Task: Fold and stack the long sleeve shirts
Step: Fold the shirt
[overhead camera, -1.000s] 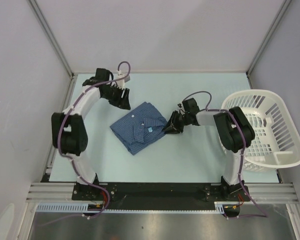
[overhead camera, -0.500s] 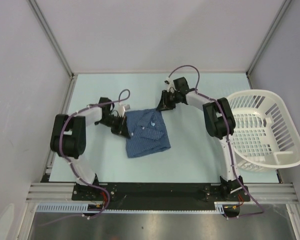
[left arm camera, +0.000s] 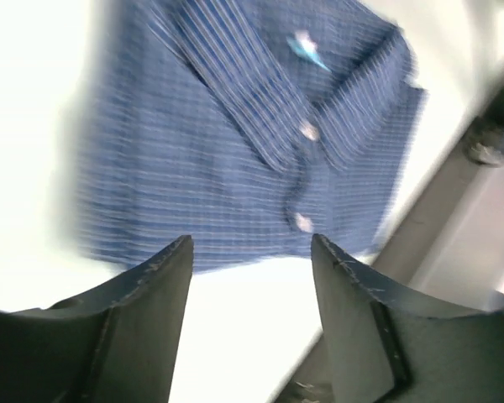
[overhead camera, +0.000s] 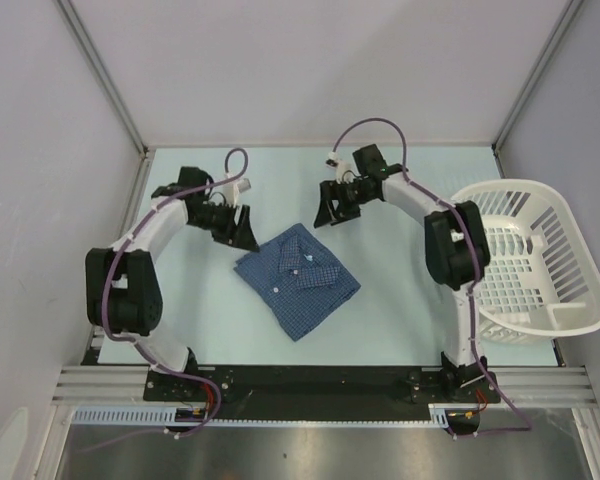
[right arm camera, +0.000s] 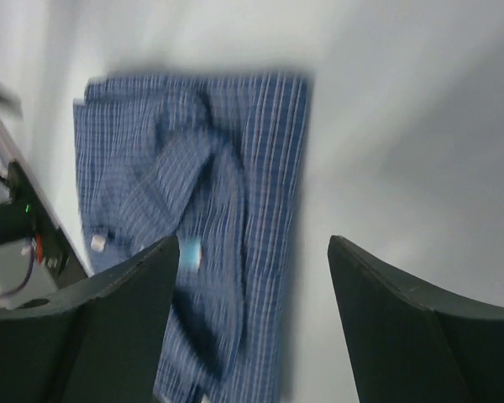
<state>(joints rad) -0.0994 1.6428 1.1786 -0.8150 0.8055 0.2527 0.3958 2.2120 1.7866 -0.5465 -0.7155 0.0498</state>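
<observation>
One folded blue checked long sleeve shirt [overhead camera: 298,280] lies flat on the table, collar and white buttons up. It also shows in the left wrist view [left arm camera: 252,134] and the right wrist view [right arm camera: 202,243]. My left gripper [overhead camera: 242,232] is open and empty, hovering just beyond the shirt's far-left edge; in the left wrist view the left gripper [left arm camera: 250,256] has bare table between its fingers. My right gripper [overhead camera: 330,213] is open and empty, above the table past the shirt's far corner; in its own view the right gripper [right arm camera: 252,252] frames the shirt's edge.
A white slatted laundry basket [overhead camera: 570,300] stands at the right edge of the table, beside the right arm. Grey walls and metal posts enclose the pale table [overhead camera: 410,290] at the back and sides.
The shirt has turned and shifted toward the near side. My left gripper moved a little toward the near side. My right gripper stayed near the far corner.
</observation>
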